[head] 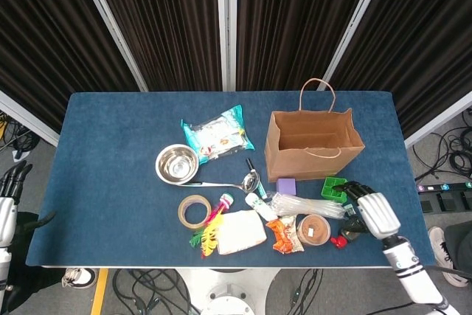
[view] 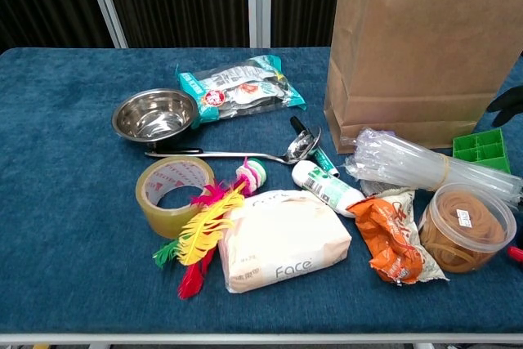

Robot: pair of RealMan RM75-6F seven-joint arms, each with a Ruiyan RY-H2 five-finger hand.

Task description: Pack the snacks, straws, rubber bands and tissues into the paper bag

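Observation:
The brown paper bag (head: 313, 142) (view: 421, 46) stands open at the back right of the blue table. In front of it lie the bundle of straws (head: 306, 204) (view: 433, 165), the tub of rubber bands (head: 315, 229) (view: 466, 226), an orange snack packet (head: 280, 234) (view: 392, 239) and the tissue pack (head: 240, 232) (view: 282, 239). A teal snack bag (head: 216, 132) (view: 241, 87) lies left of the bag. My right hand (head: 369, 208) (view: 508, 104) hovers low by the green box, right of the straws, holding nothing. My left hand (head: 9, 193) hangs off the table's left edge, fingers apart and empty.
A steel bowl (head: 177, 164), a ladle (head: 232, 182), a tape roll (head: 195, 212) and a feather toy (head: 209, 230) fill the middle. A green box (head: 335, 188), a purple cube (head: 286, 186), a white tube (head: 259, 206) and small black and red items (head: 346, 232) crowd the right hand.

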